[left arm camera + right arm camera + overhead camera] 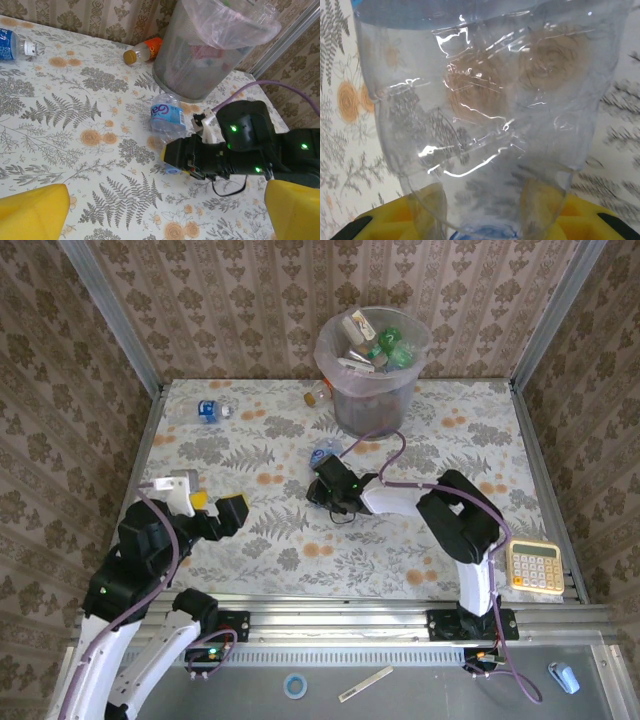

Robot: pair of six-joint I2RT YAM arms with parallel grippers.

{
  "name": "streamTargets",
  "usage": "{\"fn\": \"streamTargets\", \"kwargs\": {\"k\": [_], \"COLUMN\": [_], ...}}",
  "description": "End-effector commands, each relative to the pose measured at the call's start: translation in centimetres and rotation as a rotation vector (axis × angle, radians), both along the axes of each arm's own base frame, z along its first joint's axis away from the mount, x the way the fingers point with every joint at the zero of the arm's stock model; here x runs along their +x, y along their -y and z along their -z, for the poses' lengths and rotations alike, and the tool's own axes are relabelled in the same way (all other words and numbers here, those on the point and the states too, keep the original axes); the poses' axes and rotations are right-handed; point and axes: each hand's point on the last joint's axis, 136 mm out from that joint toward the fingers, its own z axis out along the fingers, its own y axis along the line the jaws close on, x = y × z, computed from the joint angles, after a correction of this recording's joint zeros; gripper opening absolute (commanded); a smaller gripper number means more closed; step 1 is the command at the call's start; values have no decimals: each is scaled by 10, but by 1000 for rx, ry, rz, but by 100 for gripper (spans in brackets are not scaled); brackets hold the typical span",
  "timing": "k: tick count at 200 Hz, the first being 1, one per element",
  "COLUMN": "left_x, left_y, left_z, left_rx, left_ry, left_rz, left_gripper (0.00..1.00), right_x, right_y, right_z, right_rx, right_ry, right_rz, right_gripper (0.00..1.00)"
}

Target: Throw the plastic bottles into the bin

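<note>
The bin (372, 390) stands at the far middle of the table, lined with a bag and holding several bottles (385, 345). My right gripper (325, 483) is shut on the neck end of a clear blue-labelled bottle (325, 453) lying on the table in front of the bin. In the right wrist view the bottle (485, 100) sits between the yellow fingers (427, 205). The left wrist view has this bottle (167, 115), the bin (200, 70) and the right gripper (177, 157). My left gripper (215, 508) is open at the near left, holding nothing.
An orange-labelled bottle (318, 395) lies left of the bin. A blue-labelled bottle (205, 410) lies at the far left. A calculator (533, 567) rests at the near right edge. A purple cable (385, 455) runs near the bin.
</note>
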Motion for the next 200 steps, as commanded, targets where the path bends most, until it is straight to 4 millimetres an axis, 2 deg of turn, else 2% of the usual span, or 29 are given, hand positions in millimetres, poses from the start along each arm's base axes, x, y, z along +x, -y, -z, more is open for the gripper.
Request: {"fn": "streamTargets", "kwargs": {"k": [1, 70, 131, 135, 139, 200], "left_x": [7, 19, 30, 31, 32, 40], "left_y": [4, 18, 30, 30, 32, 45], "left_z": [3, 11, 18, 19, 19, 24], "left_rx": [-17, -37, -51, -51, -53, -77], "left_ry": [-5, -21, -32, -35, -32, -24], "left_rz": [-4, 29, 56, 59, 63, 100], "left_gripper": [100, 100, 100, 100, 100, 100], "right_x": [-6, -42, -65, -67, -68, -90], "right_y": [10, 46, 90, 94, 97, 145], "right_z": [-25, -47, -69, -66, -76, -108], "right_rx": [-36, -162, -269, -286, -275, -348], "right_ry": [98, 186, 281, 277, 298, 397], "right_rz": [-8, -82, -90, -92, -87, -72], "right_gripper": [19, 15, 13, 13, 13, 11]}}
